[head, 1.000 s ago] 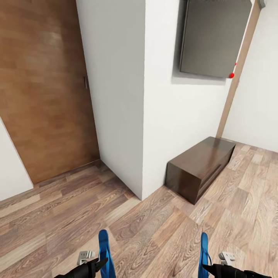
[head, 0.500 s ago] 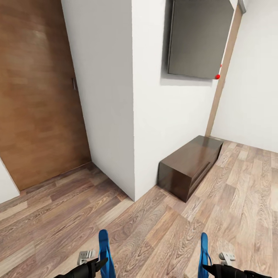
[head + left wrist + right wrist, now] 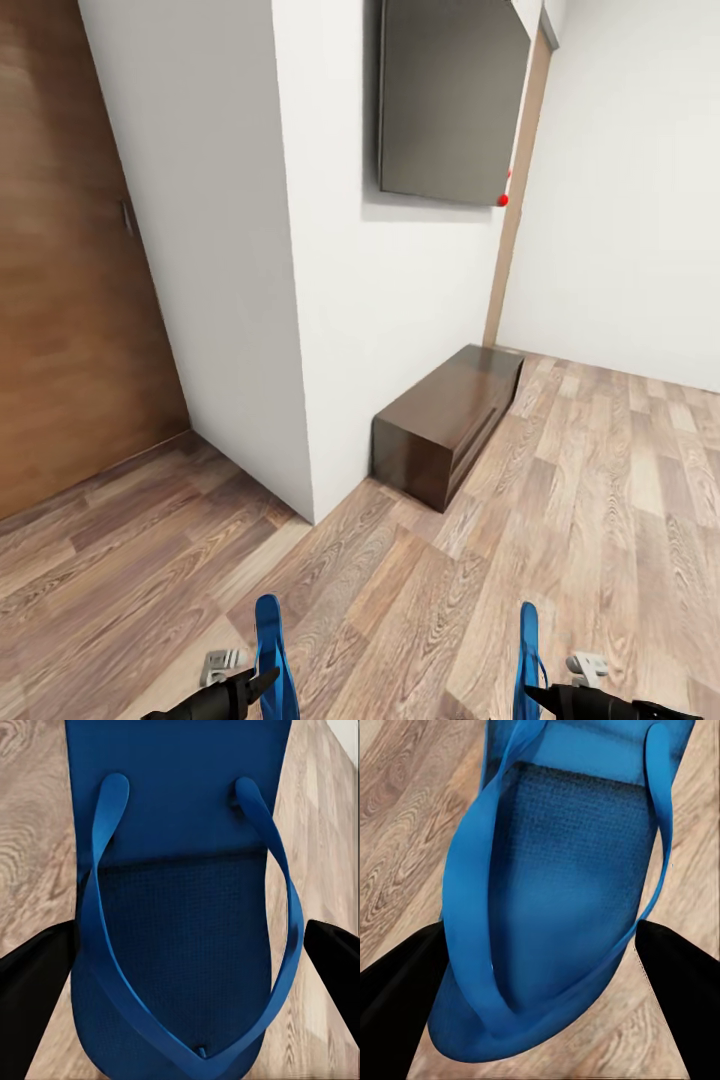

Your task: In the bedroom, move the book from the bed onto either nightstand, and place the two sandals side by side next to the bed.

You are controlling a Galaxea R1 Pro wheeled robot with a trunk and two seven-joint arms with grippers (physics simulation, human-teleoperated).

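I carry one sandal in each hand: my left fingers (image 3: 262,683), at seven o'clock in the head view, pinch the left sandal (image 3: 270,652), and my right fingers (image 3: 530,692), at five o'clock, pinch the right sandal (image 3: 528,650). Each wrist view confirms it, with a dark finger (image 3: 34,982) on either side of the blue sole (image 3: 180,945) on the left, and the same on the right, a finger (image 3: 397,982) against the edge of its sandal (image 3: 562,907). Both sandals hang above the plank floor (image 3: 600,480), heels pointing to twelve o'clock. Ahead stands a white wall corner (image 3: 300,300); a long low dark cabinet (image 3: 445,420) sits at its foot near one o'clock, with a grey panel (image 3: 450,95) on the wall above it and a wooden door (image 3: 60,300) at ten o'clock. I judge the task about halfway: both sandals are picked up but not yet set down by the bed, and the book's move is unconfirmed from here.
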